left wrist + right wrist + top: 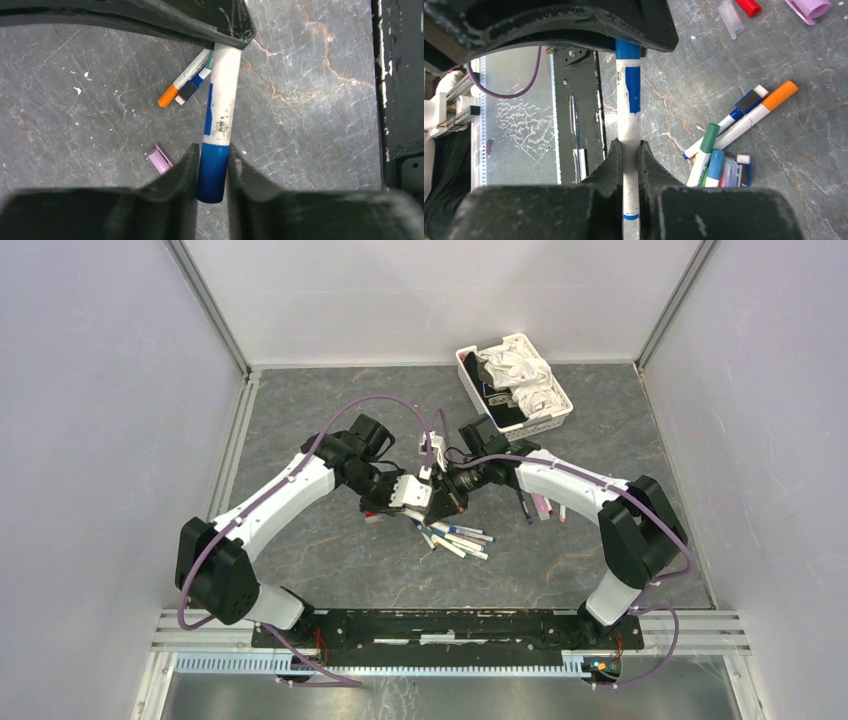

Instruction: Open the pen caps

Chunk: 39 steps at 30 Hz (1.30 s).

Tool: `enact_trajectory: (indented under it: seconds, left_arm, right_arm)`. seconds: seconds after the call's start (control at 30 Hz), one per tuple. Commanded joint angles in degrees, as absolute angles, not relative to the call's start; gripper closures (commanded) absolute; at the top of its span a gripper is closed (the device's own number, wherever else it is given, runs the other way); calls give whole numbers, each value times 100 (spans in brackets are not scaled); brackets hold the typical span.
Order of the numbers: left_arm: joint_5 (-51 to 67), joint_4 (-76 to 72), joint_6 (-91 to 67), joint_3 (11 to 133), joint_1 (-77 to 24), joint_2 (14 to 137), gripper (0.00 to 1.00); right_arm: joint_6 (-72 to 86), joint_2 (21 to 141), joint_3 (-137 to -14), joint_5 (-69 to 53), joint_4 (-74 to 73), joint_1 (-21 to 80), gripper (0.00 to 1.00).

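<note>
The left arm and right arm bow outward and meet at one pen. The left gripper presses its jaws on the pen's blue cap. The right gripper has its jaws closed on the pen's middle.

White arm shells on black joints, purple cables looped alongside, scuffed black claw fingers

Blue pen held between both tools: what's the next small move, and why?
Probably pull the left tool straight away from the right tool, in line with the white barrel. The left tool presses on both sides of the blue cap, the right tool is clamped on that barrel, and the cap is not yet off, so a straight pull looks like the likeliest way to separate them.
</note>
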State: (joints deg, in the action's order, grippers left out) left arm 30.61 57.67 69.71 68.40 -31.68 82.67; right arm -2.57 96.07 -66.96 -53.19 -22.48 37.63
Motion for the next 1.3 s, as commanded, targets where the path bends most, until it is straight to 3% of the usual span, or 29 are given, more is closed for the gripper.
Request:
enact_trajectory:
  seconds: [0.0, 0.03, 0.07, 0.2, 0.33, 0.4, 0.5, 0.9, 1.1, 1.27]
  left_arm:
    - [2908, 5682, 7140, 6835, -3270, 8109, 82]
    - [2889, 5652, 7081, 6841, -3298, 8086, 95]
    - [2884, 5601, 7041, 6838, -3310, 8060, 97]
    - [2925, 5511, 6952, 6849, -3330, 7936, 98]
    - [2955, 5511, 6863, 6882, -3340, 7896, 98]
    - [2895, 5515, 6868, 6869, -3340, 7900, 98]
    - [2578, 5573, 6972, 6819, -3335, 7931, 98]
    - [1981, 5722, 7859, 7003, -2001, 8231, 98]
    - [2054, 5301, 7736, 6533, -1872, 8124, 98]
    - [2502, 4549, 6924, 6033, -1919, 8249, 98]
  right_arm:
    - [-190, 9753, -6905, -5588, -2075, 3758, 88]
    - [-92, 9793, -6871, -5658, -1949, 3761, 80]
    - [126, 9813, -6820, -5720, -1738, 3757, 72]
    - [990, 9855, -6536, -5896, -692, 3779, 62]
    - [1302, 10038, -6623, -5973, -396, 3845, 60]
    - [1283, 10081, -6653, -5955, -420, 3856, 69]
    - [1149, 10019, -6647, -5849, -655, 3848, 99]
    - [162, 9112, -5523, -5000, -1716, 3346, 100]
    - [-79, 8857, -5544, -4811, -2019, 2974, 100]
    - [416, 8533, -5442, -3218, -1935, 2257, 100]
